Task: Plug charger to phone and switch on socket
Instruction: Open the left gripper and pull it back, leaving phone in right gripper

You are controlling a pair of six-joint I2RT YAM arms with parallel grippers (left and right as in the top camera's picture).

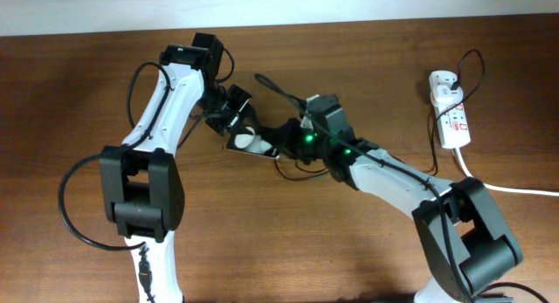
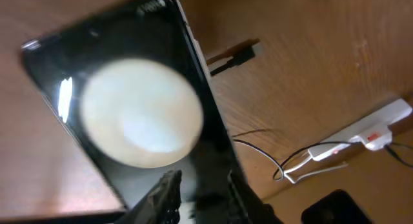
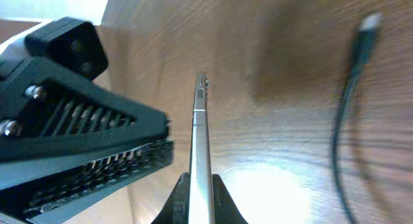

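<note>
The phone [image 1: 249,141] is black with a white round spot on its screen and is held up above mid table. My right gripper [image 1: 284,133] is shut on its right end. In the right wrist view the phone [image 3: 201,133] shows edge-on between the fingers [image 3: 201,192]. My left gripper [image 1: 229,115] is at the phone's upper left end. In the left wrist view its fingers [image 2: 203,195] are slightly apart over the screen [image 2: 139,114]. The charger [image 1: 279,91] lies just in front and to the right of the phone, with its connector tip [image 2: 239,53] loose on the table; it also shows in the right wrist view [image 3: 348,101]. The socket [image 1: 451,111] lies far right.
The socket's thick white cord [image 1: 515,189] runs off the right edge. A thin black cable loops around the socket. The socket also shows in the left wrist view [image 2: 371,124]. The wooden table [image 1: 288,251] lies bare in front of the arms.
</note>
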